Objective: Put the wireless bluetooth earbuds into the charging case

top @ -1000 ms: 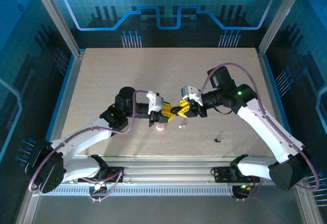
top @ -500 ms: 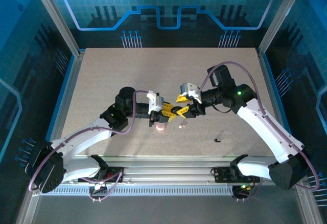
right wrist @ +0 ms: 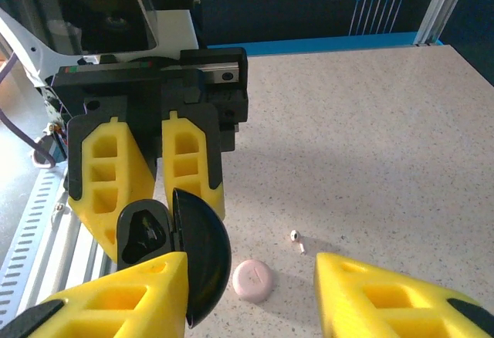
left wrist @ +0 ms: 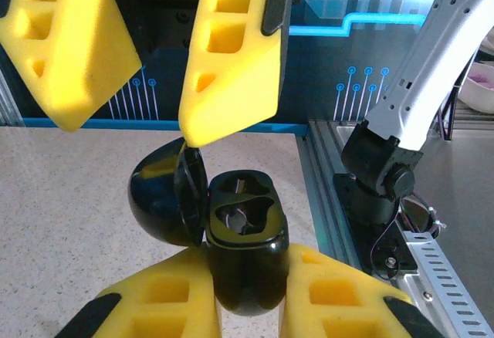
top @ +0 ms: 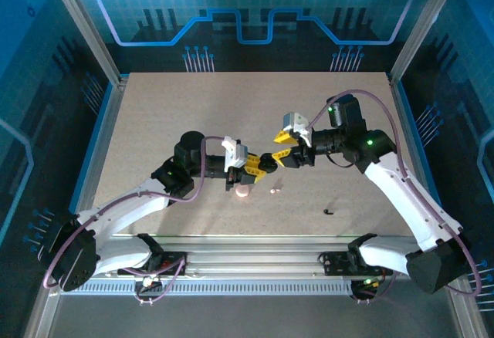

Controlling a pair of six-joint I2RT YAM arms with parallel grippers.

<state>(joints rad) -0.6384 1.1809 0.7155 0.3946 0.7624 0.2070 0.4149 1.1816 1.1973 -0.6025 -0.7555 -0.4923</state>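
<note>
Left wrist view: left gripper (left wrist: pixel 247 259) pinches open glossy black charging case (left wrist: pixel 242 213), right gripper (top: pixel 282 147) spread nearby; other views: tiny whitish earbud (top: pixel 274 190) and black curved earbud (top: pixel 329 212) on speckled tabletop (top: pixel 170 114).

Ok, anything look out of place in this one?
Nothing damaged. The black case, clamped open in the left gripper, has empty-looking sockets, while a whitish earbud and a black earbud lie loose and apart on the table.
</note>
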